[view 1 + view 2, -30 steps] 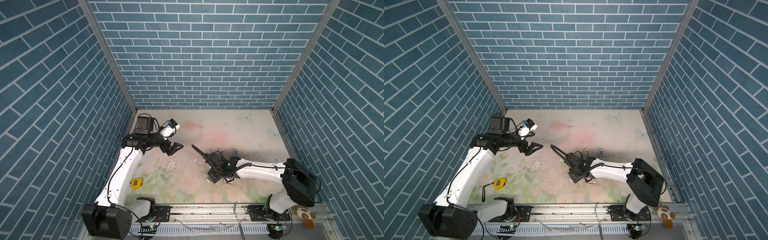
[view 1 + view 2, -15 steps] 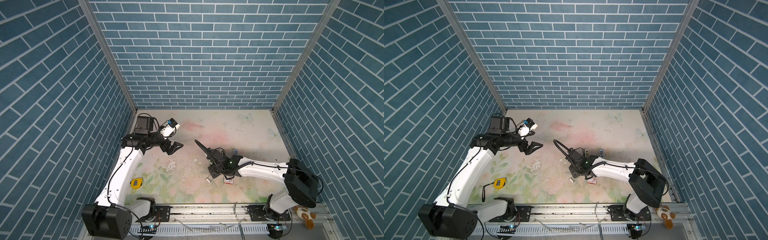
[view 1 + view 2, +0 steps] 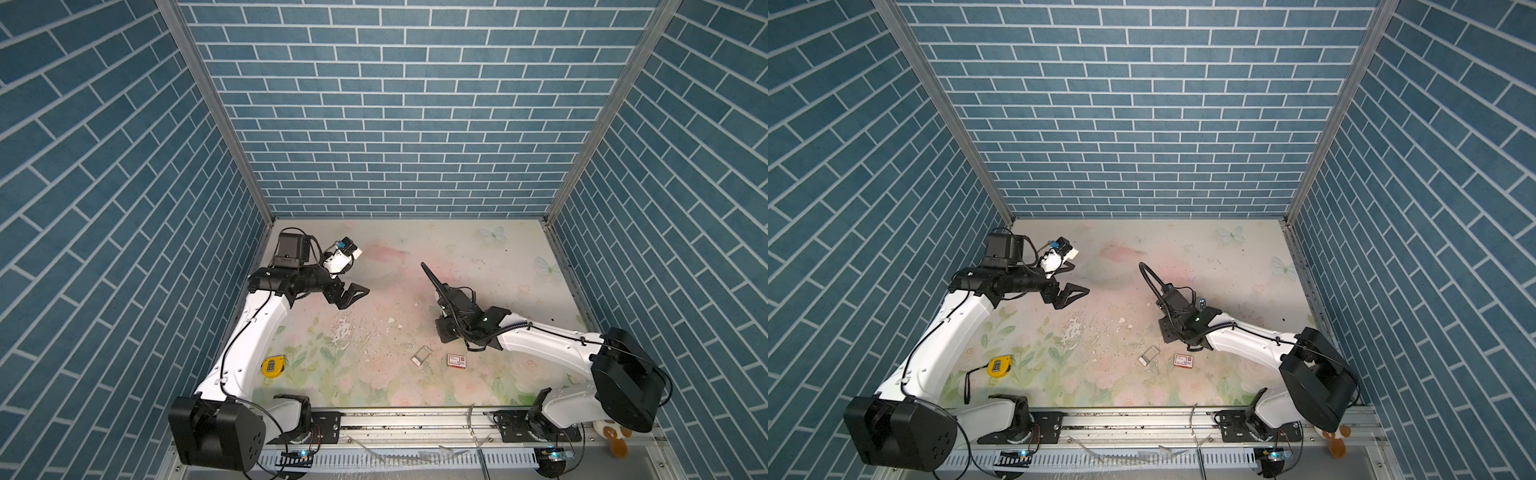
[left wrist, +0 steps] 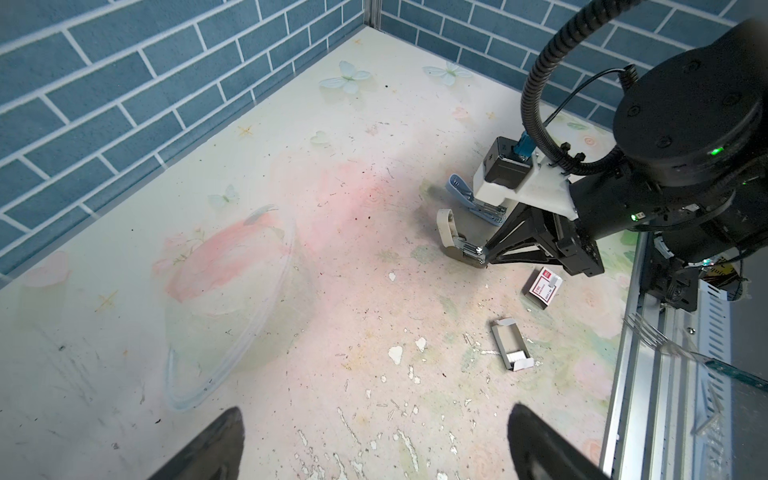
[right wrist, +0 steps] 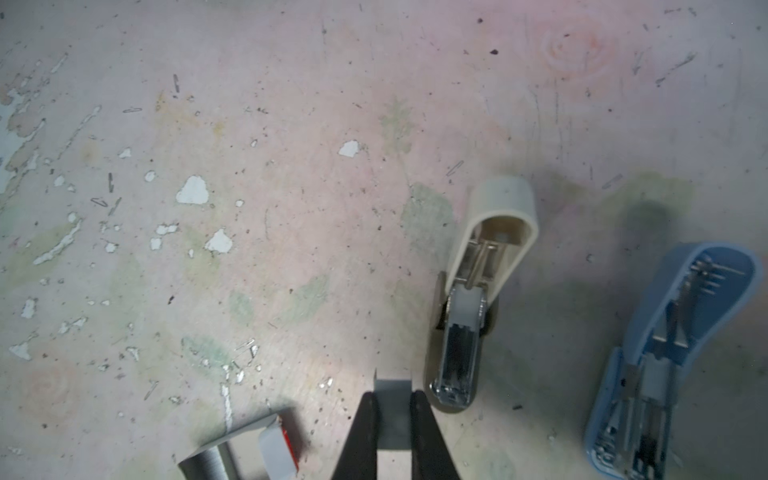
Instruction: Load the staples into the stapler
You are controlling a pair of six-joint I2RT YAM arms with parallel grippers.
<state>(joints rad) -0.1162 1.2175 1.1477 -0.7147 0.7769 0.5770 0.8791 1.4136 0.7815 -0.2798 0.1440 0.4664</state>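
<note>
Staples (image 5: 392,415) in right gripper (image 5: 393,397) (beside beige stapler (image 5: 478,291))

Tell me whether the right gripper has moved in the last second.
Yes. In a top view the right gripper has moved from over the tray toward the back wall, farther from the box.

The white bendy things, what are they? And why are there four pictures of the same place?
They are two robot arms, each ending in a pincher called a gripper. Two pictures look down from above, from cameras side by side; the other two come from a camera on each arm's wrist. On the flowery table lie a cream stapler and a blue stapler, both flipped open, a red-and-white staple box, an open cardboard tray and a yellow tape measure. The right gripper is pinching a grey strip of staples close beside the cream stapler. The left gripper is wide open and holds nothing.
</note>
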